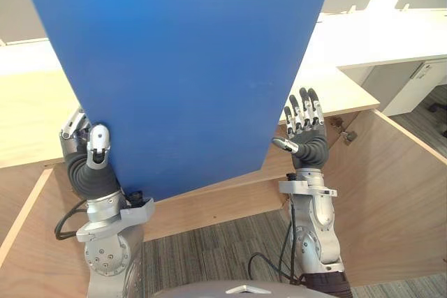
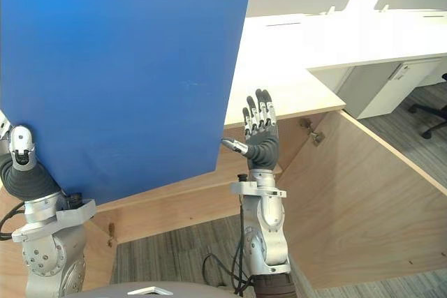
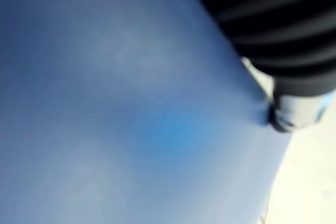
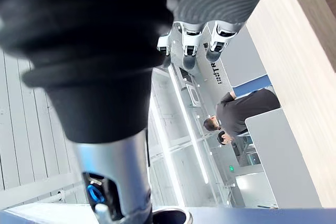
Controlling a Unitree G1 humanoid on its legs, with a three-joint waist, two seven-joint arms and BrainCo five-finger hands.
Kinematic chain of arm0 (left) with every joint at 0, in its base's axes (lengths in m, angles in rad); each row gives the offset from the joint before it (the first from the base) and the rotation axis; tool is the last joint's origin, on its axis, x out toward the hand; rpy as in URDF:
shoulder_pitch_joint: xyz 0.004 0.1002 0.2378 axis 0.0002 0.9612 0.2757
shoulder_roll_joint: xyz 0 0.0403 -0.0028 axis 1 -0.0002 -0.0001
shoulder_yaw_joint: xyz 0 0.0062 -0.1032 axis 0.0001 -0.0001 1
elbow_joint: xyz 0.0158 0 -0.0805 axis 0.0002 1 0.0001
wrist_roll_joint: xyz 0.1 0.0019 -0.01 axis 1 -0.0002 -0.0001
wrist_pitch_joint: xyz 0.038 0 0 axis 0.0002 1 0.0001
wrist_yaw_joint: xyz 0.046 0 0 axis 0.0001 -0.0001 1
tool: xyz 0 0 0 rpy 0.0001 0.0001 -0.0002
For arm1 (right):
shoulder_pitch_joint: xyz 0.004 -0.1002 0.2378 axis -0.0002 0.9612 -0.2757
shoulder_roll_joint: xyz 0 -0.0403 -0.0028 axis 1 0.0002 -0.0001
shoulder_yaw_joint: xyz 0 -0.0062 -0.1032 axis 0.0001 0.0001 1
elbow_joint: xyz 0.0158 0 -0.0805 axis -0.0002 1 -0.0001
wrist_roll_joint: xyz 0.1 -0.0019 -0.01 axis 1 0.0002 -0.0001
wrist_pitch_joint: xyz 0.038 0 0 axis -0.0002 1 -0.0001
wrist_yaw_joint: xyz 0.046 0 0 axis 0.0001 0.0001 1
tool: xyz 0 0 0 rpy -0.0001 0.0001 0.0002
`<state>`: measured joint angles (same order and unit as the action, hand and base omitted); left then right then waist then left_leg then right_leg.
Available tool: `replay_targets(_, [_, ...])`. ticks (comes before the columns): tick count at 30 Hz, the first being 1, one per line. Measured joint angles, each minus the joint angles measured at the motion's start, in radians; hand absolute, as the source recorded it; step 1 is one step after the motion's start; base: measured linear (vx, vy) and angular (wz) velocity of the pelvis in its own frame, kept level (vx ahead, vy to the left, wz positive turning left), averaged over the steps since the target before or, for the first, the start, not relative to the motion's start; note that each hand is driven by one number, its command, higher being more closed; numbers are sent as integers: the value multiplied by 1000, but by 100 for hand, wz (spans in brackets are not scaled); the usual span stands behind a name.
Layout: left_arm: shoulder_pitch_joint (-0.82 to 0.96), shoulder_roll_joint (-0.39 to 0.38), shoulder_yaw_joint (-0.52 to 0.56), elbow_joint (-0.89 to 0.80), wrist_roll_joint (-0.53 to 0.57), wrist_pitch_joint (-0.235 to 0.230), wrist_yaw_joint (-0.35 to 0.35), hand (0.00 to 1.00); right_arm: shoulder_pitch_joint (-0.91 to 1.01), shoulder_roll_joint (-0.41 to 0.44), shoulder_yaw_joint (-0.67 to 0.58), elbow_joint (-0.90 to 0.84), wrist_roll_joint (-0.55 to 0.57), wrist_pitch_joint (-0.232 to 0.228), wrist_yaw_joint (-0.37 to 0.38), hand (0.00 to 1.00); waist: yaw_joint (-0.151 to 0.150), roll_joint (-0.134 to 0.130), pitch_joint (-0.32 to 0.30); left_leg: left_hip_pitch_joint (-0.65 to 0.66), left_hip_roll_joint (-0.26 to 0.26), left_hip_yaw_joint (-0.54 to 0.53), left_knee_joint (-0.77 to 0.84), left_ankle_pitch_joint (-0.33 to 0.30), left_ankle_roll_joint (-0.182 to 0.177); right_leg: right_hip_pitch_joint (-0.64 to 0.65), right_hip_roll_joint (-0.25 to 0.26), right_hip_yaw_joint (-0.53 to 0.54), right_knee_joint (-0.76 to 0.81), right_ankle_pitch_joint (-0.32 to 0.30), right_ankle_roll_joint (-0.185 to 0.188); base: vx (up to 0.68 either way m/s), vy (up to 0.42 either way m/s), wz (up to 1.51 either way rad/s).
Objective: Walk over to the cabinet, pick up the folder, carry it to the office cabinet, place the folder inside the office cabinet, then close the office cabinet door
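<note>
Blue folder (image 1: 188, 68): upright, long axis vertical, above the worktop (image 1: 335, 92), lower left corner pinched by the left hand (image 1: 96, 146); right hand (image 1: 307, 137) flat-fingered, empty, just beside its lower right edge; open cabinet door (image 1: 391, 193) below right.

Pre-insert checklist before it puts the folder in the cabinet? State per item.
1. Grip: ok. The left hand has its thumb clamped over the lower corner of the blue folder.
2. Free hand: ok. The right hand is raised with straight fingers beside the folder's lower edge and holds nothing.
3. Door open: ok. The cabinet door is swung out toward the robot.
4. Folder at opening height: not ok. It stands tilted above the cabinet top.
5. Cabinet interior free: cannot tell. The folder and the top hide it.
</note>
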<state>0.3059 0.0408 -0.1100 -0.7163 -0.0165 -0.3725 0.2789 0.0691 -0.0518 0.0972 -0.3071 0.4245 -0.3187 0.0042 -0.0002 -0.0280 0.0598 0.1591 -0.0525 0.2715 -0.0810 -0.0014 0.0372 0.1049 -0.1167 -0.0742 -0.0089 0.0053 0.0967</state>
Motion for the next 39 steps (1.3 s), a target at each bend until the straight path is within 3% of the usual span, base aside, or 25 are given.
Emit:
replay_targets(15, [0,-11,129,32,66,25,-35,100,-1,6,-44,13,-42,22,41,0,-3,-4,-1,-7,-3,-23,-5,2,3,3,-4,-24,0,-4,-2,-1,-1,4])
replay_targets(27, [-19,-6,104,32,61,25,-94,100,-2,29,-31,24,-37,22,81,0,-9,-11,-5,-8,-3,-21,-5,3,3,1,-4,-23,0,-4,-2,0,0,0])
replay_targets(39, [-21,38,78,51,59,23,-90,100,-15,-41,-18,53,-19,43,90,0,-6,-32,-20,-13,-4,-16,0,3,3,-3,-4,-18,-6,2,-2,0,0,0])
